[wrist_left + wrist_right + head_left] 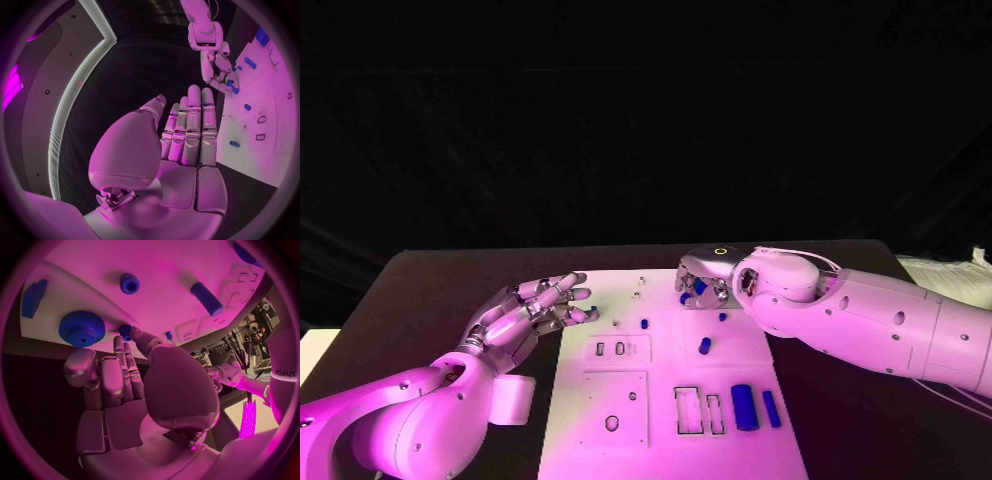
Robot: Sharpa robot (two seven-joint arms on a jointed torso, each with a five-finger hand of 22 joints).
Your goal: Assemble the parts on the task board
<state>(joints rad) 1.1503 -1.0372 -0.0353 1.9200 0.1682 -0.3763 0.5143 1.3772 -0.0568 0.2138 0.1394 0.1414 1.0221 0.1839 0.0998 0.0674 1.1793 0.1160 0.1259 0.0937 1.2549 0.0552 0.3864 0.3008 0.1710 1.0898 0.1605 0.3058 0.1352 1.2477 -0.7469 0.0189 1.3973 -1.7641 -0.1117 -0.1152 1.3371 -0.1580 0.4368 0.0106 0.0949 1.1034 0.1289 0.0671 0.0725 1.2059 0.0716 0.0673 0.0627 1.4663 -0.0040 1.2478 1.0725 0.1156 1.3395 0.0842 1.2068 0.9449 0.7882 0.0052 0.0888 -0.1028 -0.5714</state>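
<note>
1. My left hand [535, 308] hovers just off the board's [620, 405] left edge, fingers spread and holding nothing.
2. The gear [82, 328] sits at the board's far edge.
3. My right hand [704, 277] is the nearer one, fingers curled, tips just beside the gear, not gripping it.

The right hand [708, 281] covers the far right part of the task board [625, 400], hiding most of a blue part [689, 294] beneath its fingers; whether the fingertips touch it cannot be told. The board's near edge is cut off by the head picture. In the right wrist view, a small blue peg [168, 334] sits partly behind a fingertip
</note>
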